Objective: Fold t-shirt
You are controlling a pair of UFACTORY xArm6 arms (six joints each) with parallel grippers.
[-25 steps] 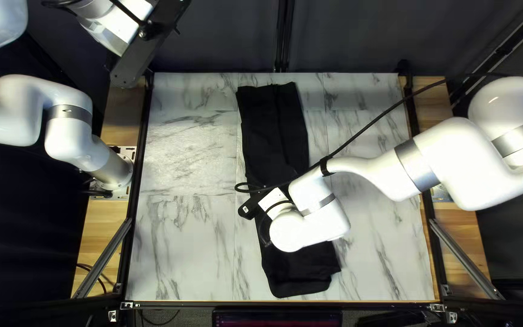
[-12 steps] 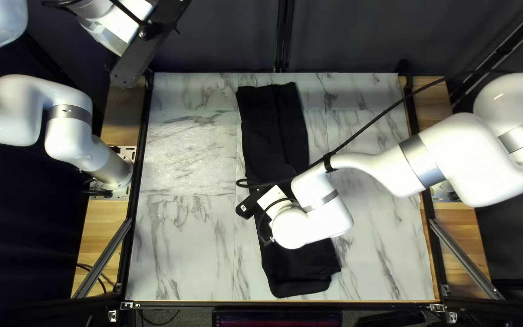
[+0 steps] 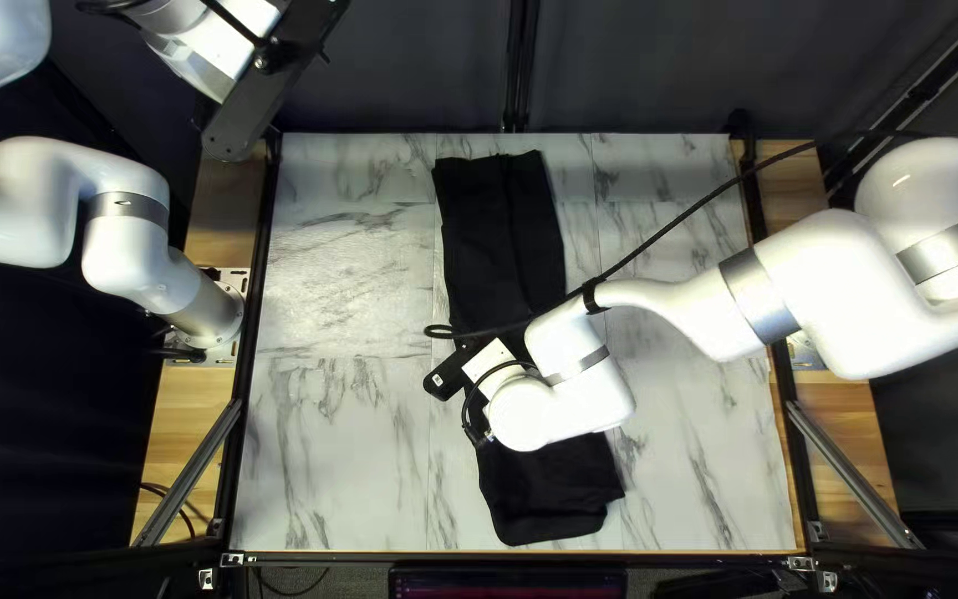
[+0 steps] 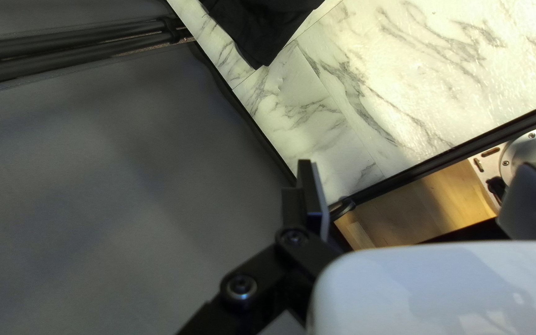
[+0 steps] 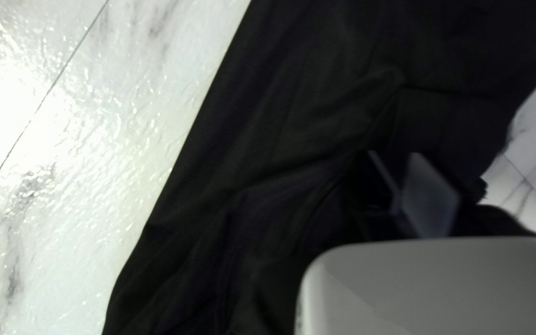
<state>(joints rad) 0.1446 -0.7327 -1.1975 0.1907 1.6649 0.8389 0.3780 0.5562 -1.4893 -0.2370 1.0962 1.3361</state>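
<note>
In the top left view, find the black T-shirt (image 3: pixel 501 239) laid out as a long, narrow strip down the middle of the worktop (image 3: pixel 335 433), reaching close to both the far and near edges. Notice the right claw (image 3: pixel 448 377), at the strip's middle, nudged slightly toward the view's left just now, with no matching shift in the T-shirt's visible outline. Take that as fine positioning, not a fold under way. Notice no change in the left arm (image 3: pixel 207 56), raised near the worktop's far left corner. Judge the lengthwise folding mostly done, the crosswise fold yet to come.

In the left wrist view, see the left claw (image 4: pixel 418 166) spread wide, holding nothing, near the dark curtain (image 4: pixel 125 155) and well apart from the T-shirt's end.

In the right wrist view, see creases around the right claw, right at the cloth. Can't tell whether spread, pressed together or pinching fabric. Next, probably secure all layers before lifting; otherwise risk dragging the top one askew.
</note>
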